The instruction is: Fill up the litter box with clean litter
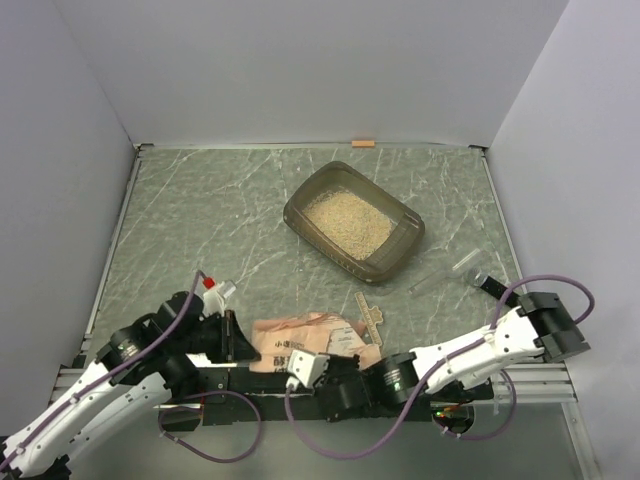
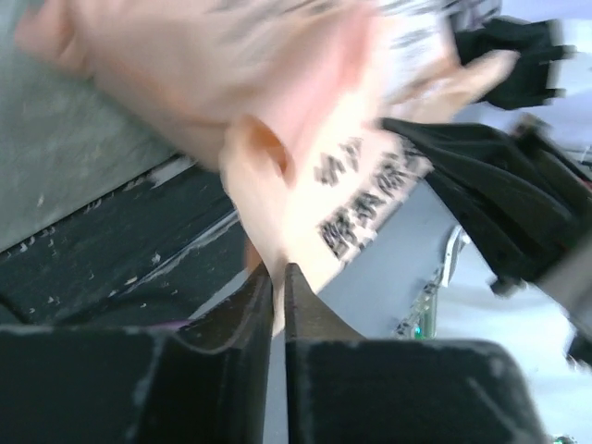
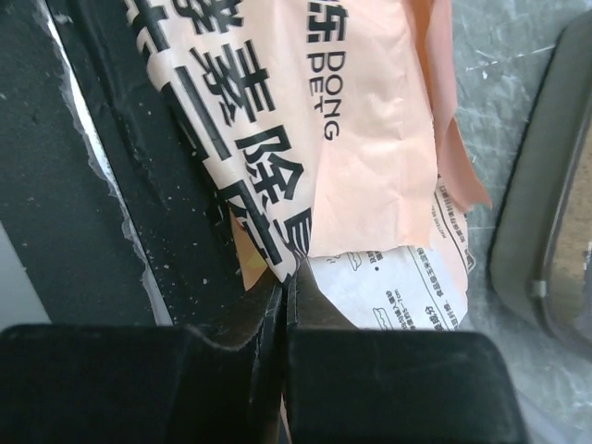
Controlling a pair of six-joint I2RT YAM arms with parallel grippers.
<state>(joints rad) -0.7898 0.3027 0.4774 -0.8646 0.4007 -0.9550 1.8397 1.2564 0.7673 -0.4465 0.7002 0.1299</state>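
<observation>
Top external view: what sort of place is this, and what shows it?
Probably a robot test cell, not a home: plain white walls box in a green marbled table, and the left arm and right arm are mounted at its near edge.

The orange bag (image 3: pixel 370 139) reads "DONG" beside Chinese characters.

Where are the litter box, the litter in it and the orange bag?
litter box (image 1: pixel 398 250), top view, on its dark right wall.
litter (image 1: pixel 348 222), top view, on the middle of the pale grains.
orange bag (image 1: pixel 300 340), top view, on its printed face.
</observation>
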